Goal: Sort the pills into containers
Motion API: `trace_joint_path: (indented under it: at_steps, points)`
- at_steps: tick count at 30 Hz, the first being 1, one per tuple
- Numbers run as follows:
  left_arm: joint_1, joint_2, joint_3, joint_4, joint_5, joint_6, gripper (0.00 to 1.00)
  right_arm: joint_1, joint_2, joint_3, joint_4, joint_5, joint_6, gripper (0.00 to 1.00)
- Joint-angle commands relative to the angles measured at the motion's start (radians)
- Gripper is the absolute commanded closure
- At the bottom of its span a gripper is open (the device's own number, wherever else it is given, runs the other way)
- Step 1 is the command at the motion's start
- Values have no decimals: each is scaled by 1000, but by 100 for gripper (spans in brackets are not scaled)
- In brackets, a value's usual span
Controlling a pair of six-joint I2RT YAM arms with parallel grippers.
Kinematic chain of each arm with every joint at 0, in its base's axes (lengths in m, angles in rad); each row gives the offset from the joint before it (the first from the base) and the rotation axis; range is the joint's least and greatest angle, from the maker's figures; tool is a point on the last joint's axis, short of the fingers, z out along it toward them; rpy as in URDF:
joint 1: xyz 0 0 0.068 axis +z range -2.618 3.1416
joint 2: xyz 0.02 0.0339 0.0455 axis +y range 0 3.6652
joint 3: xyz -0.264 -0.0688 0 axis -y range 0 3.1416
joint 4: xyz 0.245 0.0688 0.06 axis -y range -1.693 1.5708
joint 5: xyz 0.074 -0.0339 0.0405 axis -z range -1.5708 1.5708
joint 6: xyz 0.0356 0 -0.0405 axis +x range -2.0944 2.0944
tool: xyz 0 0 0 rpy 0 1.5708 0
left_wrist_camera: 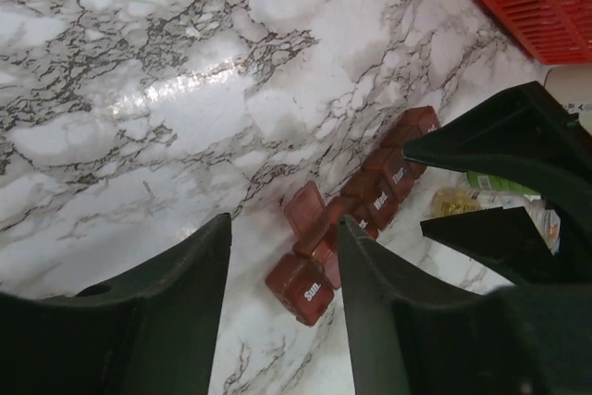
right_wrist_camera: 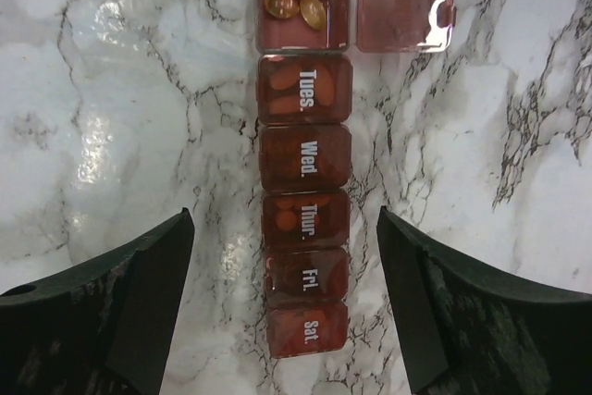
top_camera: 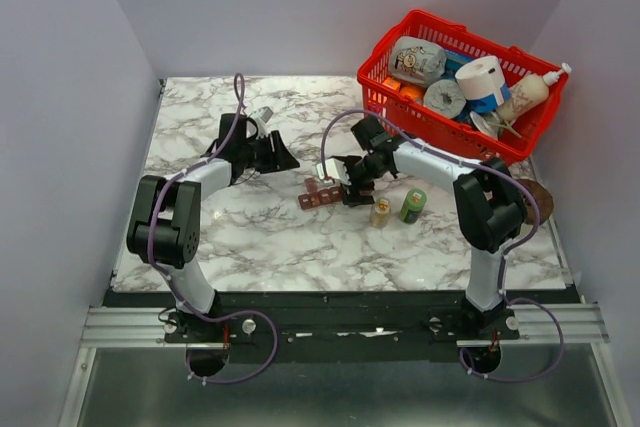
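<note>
The dark red-brown pill organiser (right_wrist_camera: 303, 164) lies on the marble as a row of day-labelled compartments. All lids I can see are shut except the one above "Tues.", whose lid (right_wrist_camera: 405, 14) is flipped to the right. Two yellow-orange pills (right_wrist_camera: 294, 6) lie in that open compartment. My right gripper (right_wrist_camera: 283, 219) hovers open and empty over the "Thur."/"Fri." end, one finger on each side of the strip. My left gripper (left_wrist_camera: 282, 224) is open and empty, above the marble left of the organiser (left_wrist_camera: 365, 196), near its "Sun." end. In the top view the organiser (top_camera: 318, 194) lies between the left gripper (top_camera: 283, 155) and the right gripper (top_camera: 352, 187).
A small clear tan-capped bottle (top_camera: 380, 212) and a green bottle (top_camera: 412, 205) stand just right of the organiser. A red mesh basket (top_camera: 400, 107) full of items sits at the back right. White walls enclose the marble table (top_camera: 250, 237).
</note>
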Motion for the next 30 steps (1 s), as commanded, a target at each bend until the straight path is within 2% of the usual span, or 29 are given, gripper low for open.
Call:
trace_joint_path:
  at_steps: [1, 3, 4, 7, 12, 23, 30]
  points:
    - [1, 67, 48, 43, 48, -38, 53, -16, 31, 21, 23, 31, -19, 14]
    - [3, 88, 60, 49, 50, -53, 60, -16, 38, 21, 23, 34, -12, 15]
    - [1, 111, 66, 52, 53, -58, 68, -16, 41, 24, 23, 38, -12, 16]
    - [-2, 162, 90, 43, 30, -69, 75, -16, 51, 36, 23, 41, 2, 18]
    - [-14, 217, 130, 6, -10, -67, 76, -16, 60, 38, 17, 60, -21, 20]
    - [-54, 260, 144, -16, 52, -47, 79, -18, 95, 41, 13, 133, -42, 30]
    - [-69, 277, 141, -6, 108, -47, 80, -16, 117, 69, -10, 143, -44, 45]
